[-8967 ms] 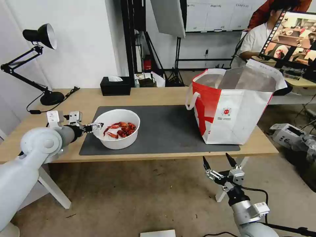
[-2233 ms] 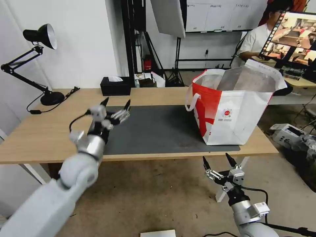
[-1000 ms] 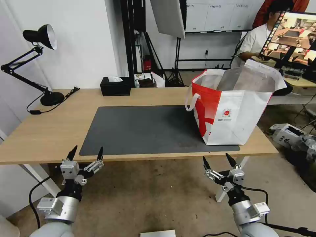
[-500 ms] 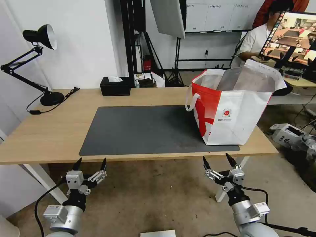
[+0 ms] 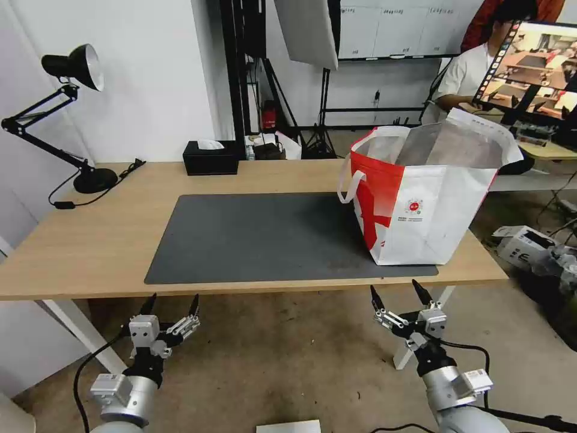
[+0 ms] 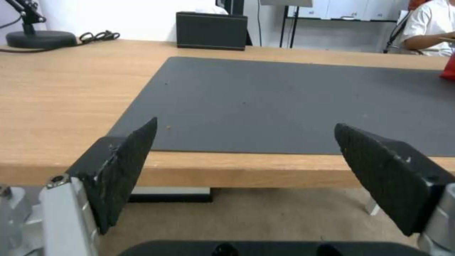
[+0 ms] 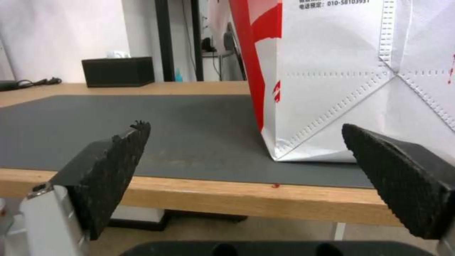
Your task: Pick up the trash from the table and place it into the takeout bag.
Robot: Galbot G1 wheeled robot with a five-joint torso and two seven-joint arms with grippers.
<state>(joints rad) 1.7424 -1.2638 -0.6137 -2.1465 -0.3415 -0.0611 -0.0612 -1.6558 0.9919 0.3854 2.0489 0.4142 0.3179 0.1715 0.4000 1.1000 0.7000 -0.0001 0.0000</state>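
With no trash visible on the table (image 5: 90, 240) or mat (image 5: 270, 234), the bag (image 5: 433, 204) stands at the mat's right end, mouth open. Left gripper (image 5: 171, 304) & right gripper (image 5: 393, 294) hover in front of the front edge, both spread, empty. Bag prob. light, floppy; best taken by the handles (image 5: 348, 183).

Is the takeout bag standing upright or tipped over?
Upright: the takeout bag stands on its base at the mat's right end, mouth open upward, foil lining visible.

This is looking like a lab: light stands (image 5: 324, 90) are standing at 12 o'clock, a screen (image 5: 532, 60) is glowing at 2 o'clock.
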